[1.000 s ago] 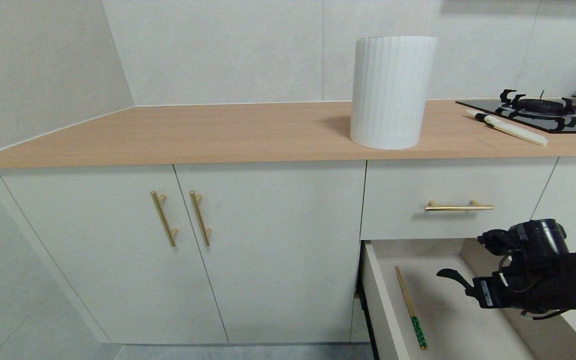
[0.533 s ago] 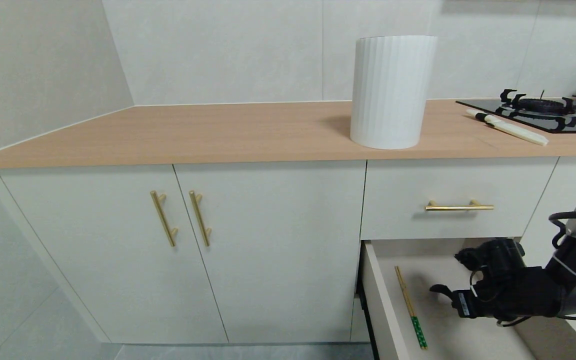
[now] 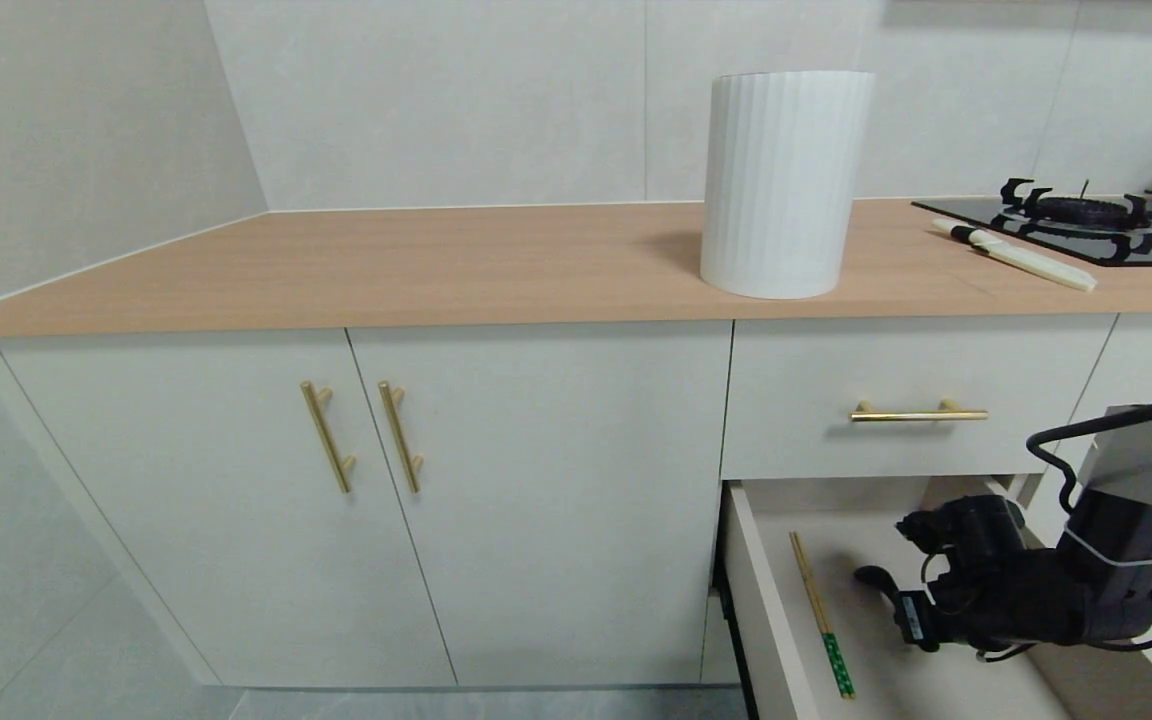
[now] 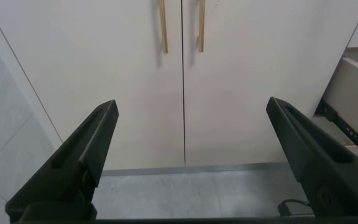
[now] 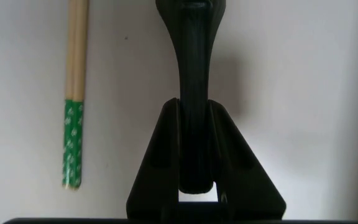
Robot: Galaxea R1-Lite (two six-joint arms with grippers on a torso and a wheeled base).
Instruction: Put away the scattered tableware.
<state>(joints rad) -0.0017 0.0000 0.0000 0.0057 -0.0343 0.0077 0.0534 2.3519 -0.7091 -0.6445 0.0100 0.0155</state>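
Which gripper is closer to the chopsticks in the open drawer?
Right. The right gripper, shut on a black utensil, is inside the drawer just beside the chopsticks; the left gripper hangs open outside, facing the cabinet doors.

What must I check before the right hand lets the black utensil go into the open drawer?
1. The drawer is open: ok.
2. The right hand is shut on the black utensil: ok.
3. The black utensil lies apart from the chopsticks: ok.
4. The black utensil touches the drawer floor: cannot tell.
5. The left hand is open and faces the cabinet doors, outside the drawer: ok.
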